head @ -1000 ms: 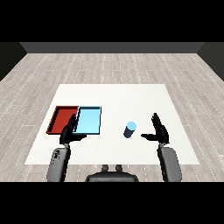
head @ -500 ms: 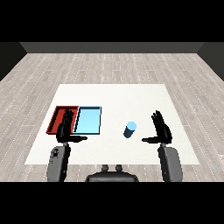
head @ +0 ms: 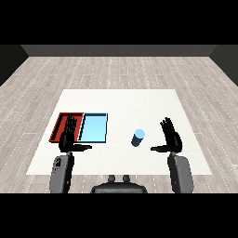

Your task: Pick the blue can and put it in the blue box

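Observation:
A blue can (head: 137, 138) stands upright on the white table (head: 121, 102), right of centre. My right hand (head: 171, 137) is open, fingers straight up and thumb pointing left, a short gap to the right of the can and not touching it. The light blue tray (head: 94, 128) lies to the left of the can with nothing in it. My left hand (head: 69, 136) is open too, held over the near edge of the red tray (head: 62, 122).
The red tray sits flush against the left side of the blue tray. Bare white table lies between the trays and the can and beyond them. The table's near edge runs just behind both forearms.
My left hand has shifted slightly left, from over the blue tray toward the red tray. The right hand and the can have hardly moved.

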Robot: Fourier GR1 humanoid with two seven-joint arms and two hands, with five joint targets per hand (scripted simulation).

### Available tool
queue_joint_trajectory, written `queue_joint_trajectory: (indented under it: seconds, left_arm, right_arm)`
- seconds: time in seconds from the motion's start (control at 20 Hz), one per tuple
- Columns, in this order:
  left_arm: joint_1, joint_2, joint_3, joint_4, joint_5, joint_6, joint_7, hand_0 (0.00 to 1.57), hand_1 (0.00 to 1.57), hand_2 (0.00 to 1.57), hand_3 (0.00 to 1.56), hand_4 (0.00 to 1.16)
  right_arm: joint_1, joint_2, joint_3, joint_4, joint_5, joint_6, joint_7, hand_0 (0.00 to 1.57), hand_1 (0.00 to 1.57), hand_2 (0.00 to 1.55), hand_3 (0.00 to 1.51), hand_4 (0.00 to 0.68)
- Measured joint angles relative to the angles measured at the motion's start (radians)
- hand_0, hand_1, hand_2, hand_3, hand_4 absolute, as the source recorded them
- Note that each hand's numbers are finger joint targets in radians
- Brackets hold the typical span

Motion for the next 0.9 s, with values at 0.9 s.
queue_joint_trajectory:
  seconds: [0.9]
  left_arm:
    - [0.03,0.001,0.017,-0.037,0.031,-0.014,-0.003,0.0,0.0,0.0,0.0,0.0]
  right_arm:
    - [-0.063,0.108,0.057,0.109,-0.01,-0.064,0.008,0.0,0.0,0.0,0.0,0.0]
